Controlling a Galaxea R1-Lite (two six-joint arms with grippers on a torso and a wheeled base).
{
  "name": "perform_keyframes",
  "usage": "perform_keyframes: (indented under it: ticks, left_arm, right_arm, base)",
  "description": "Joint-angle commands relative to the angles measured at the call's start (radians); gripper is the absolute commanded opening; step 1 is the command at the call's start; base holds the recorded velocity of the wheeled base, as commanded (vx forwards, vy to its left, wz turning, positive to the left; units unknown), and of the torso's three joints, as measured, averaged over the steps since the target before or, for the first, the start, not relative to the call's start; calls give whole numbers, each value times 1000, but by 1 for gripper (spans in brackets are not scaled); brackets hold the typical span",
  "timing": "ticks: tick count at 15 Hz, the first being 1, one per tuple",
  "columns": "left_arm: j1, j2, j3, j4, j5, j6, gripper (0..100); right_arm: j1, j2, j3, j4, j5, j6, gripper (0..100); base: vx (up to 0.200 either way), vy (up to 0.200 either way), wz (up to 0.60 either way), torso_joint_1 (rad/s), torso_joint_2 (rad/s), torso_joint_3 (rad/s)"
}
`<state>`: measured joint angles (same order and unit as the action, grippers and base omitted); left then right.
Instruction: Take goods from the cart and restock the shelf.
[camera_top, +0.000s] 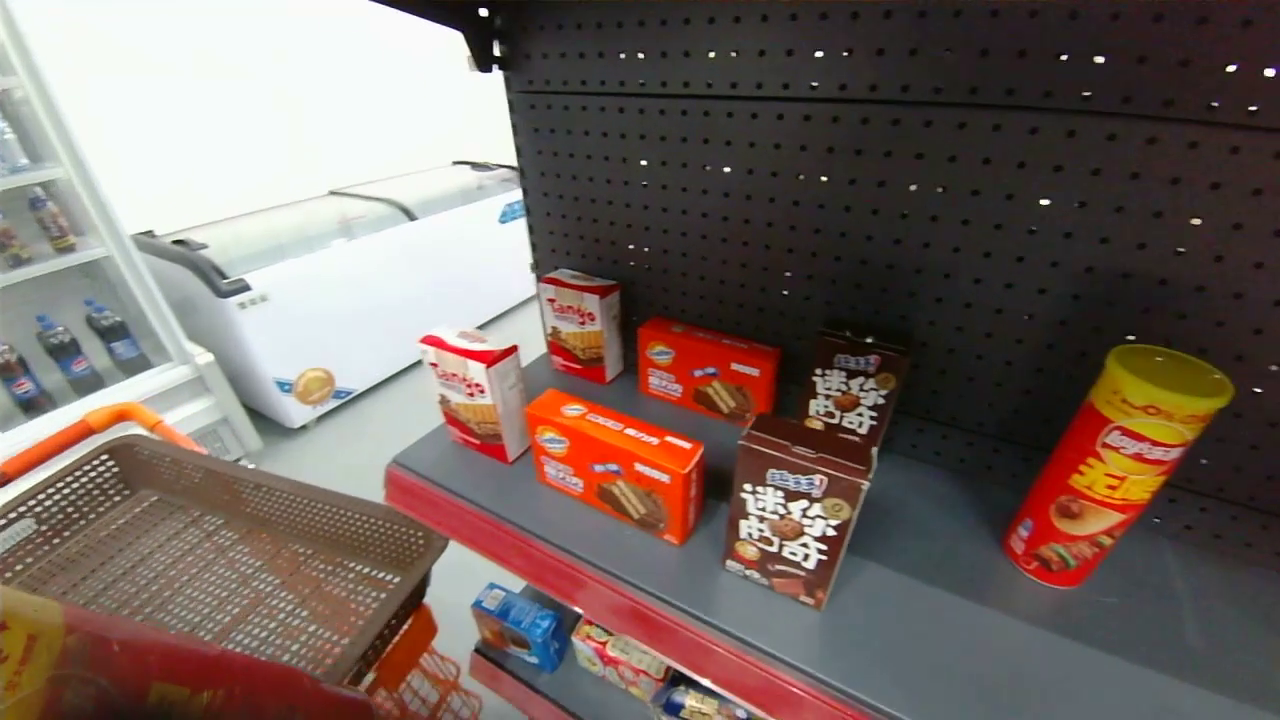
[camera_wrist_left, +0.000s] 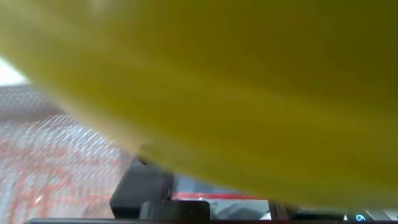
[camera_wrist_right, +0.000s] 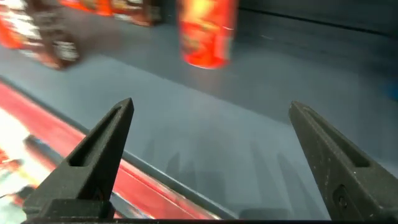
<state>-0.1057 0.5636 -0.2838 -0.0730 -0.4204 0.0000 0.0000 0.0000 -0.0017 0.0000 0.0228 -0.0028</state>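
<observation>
Left wrist: yellow surface (camera_wrist_left: 236, 81) right against the lens, too blurred to identify. Head view: red-and-yellow object (camera_top: 120, 670) in the near-left corner, blurred, cut by the picture's edge, covering the near rim of the brown basket (camera_top: 200, 540). Rear brown box (camera_top: 855, 385) partly behind front brown box (camera_top: 795, 525). Lower-shelf packets (camera_top: 620, 660) tucked under the red shelf edge (camera_top: 600, 590), too small to identify. Right wrist: chips can (camera_wrist_right: 207, 31) blurred, top cut off.

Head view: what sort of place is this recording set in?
Probably a grocery shop, or a mock-up of one: a shelf stocked with snack boxes, a chest freezer and drinks fridge nearby, and a cart by the shelf.
</observation>
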Motion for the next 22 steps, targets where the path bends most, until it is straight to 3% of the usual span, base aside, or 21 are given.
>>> perform_keyframes:
  ticks: [1,8,16,20,22]
  left_arm:
    - [0,4,11,-1,0,0,0]
    - [0,4,17,-1,2,-2,0]
    - [-2,2,11,1,-1,0,0]
    - [-9,2,12,1,-46,0,0]
    - [-31,9,-34,1,-83,-2,0]
  right_arm:
    - [0,0,0,0,0,0,100]
    - [0,0,0,0,0,0,100]
    - [0,0,0,0,0,0,100]
    - [0,0,0,0,0,0,100]
    - [0,0,0,0,0,0,100]
  base:
    - [0,0,-600,2,2,7]
    - [0,0,-600,0,2,2]
    - [0,0,0,0,0,0]
    - [0,0,0,0,0,0]
    - [0,0,0,0,0,0]
